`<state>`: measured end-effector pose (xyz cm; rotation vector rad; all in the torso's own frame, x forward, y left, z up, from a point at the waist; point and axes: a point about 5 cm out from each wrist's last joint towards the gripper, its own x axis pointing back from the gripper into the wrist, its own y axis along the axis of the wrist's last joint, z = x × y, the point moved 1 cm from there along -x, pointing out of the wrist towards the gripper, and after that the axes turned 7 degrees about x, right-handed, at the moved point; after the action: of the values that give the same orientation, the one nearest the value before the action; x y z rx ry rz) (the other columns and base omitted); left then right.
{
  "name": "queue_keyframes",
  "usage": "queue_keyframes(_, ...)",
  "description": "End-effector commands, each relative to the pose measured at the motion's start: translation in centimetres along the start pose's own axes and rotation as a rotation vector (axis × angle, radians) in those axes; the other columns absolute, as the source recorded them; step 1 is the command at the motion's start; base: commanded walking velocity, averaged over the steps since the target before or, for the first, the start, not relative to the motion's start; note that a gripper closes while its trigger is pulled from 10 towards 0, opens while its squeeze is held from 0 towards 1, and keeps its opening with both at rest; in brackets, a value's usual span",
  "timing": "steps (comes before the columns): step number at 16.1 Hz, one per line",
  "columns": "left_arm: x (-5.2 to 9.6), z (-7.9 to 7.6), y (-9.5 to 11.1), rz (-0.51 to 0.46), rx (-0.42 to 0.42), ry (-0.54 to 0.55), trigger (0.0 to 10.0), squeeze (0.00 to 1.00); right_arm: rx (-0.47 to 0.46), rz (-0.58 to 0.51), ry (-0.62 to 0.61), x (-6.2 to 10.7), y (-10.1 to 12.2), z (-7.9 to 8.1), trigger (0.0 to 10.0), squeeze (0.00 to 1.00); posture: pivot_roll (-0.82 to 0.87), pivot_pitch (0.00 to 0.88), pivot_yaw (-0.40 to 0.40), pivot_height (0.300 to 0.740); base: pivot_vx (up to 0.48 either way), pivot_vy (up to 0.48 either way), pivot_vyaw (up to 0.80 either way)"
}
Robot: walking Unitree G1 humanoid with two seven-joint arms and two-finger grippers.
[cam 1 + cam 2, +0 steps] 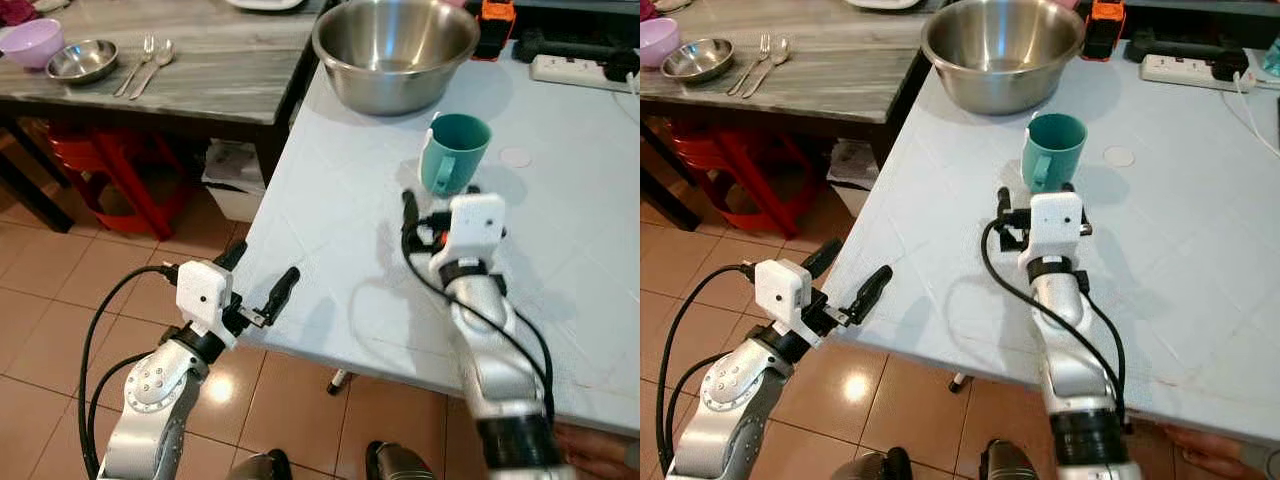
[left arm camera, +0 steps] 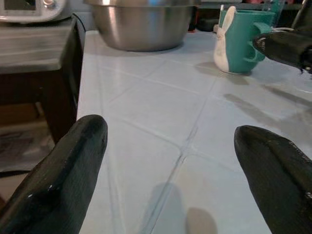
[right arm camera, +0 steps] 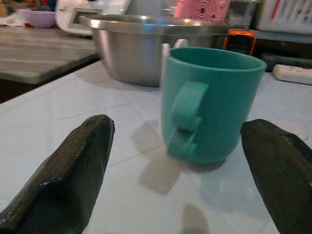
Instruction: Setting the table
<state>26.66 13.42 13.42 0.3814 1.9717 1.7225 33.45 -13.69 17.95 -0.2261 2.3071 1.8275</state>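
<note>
A teal mug (image 1: 455, 152) stands upright on the white table (image 1: 330, 240), its handle turned toward me. My right gripper (image 1: 438, 205) hovers just in front of the mug, open, with the handle (image 3: 187, 112) seen between its fingers (image 3: 73, 165) and nothing gripped. Out at the table's near left edge, my left gripper (image 1: 258, 276) is open and empty; its fingers (image 2: 63, 170) point across the tabletop toward the large steel bowl. A large steel bowl (image 1: 395, 50) sits behind the mug at the far edge.
A grey table (image 1: 220, 80) at the back left carries a purple bowl (image 1: 32, 42), a small steel bowl (image 1: 82, 60), a fork and a spoon (image 1: 150, 65). Red stools (image 1: 110, 170) stand under it. A power strip (image 1: 580, 70) lies far right. A person's hand (image 1: 600, 450) shows at lower right.
</note>
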Motion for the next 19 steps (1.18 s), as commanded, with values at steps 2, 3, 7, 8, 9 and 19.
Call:
queue_keyframes(2, 0.2, -0.1, 0.2, 0.003, -0.002, -0.020, 10.0, 0.00, -0.001, 0.003, -0.019, -0.4, -0.2, 0.1, 10.0, 0.00, -0.10, 0.248, 0.074, 0.740, 0.000, 0.000, 0.00)
queue_keyframes(3, 0.2, -0.4, 0.2, 0.003, -0.001, -0.028, 10.0, 0.00, 0.010, -0.007, -0.028, -1.1, 0.0, 0.5, 10.0, 0.00, -0.09, 0.252, 0.079, 0.740, 0.000, 0.000, 0.00)
queue_keyframes(7, 0.2, -0.5, 0.4, 0.002, 0.000, -0.032, 10.0, 0.00, 0.018, -0.032, -0.045, -2.4, 0.4, 0.6, 10.0, 0.00, -0.08, 0.255, 0.077, 0.740, 0.000, 0.000, 0.00)
queue_keyframes(8, 0.2, -0.5, 0.4, -0.001, -0.001, -0.033, 10.0, 0.00, 0.016, -0.039, -0.045, -2.7, 0.5, 0.5, 10.0, 0.00, -0.08, 0.255, 0.077, 0.740, 0.000, 0.000, 0.00)
queue_keyframes(9, 0.3, -0.6, 0.3, -0.001, 0.007, -0.041, 10.0, 0.00, 0.030, -0.041, -0.073, -3.1, 0.6, 0.2, 8.4, 0.00, -0.08, 0.255, 0.074, 0.740, 0.000, 0.000, 0.00)
queue_keyframes(19, 0.5, -0.9, 0.1, 0.014, 0.048, -0.099, 10.0, 0.00, 0.036, -0.009, -0.163, -3.0, -0.5, -0.9, 0.0, 0.00, -0.09, 0.263, 0.072, 0.740, 0.000, 0.000, 0.00)
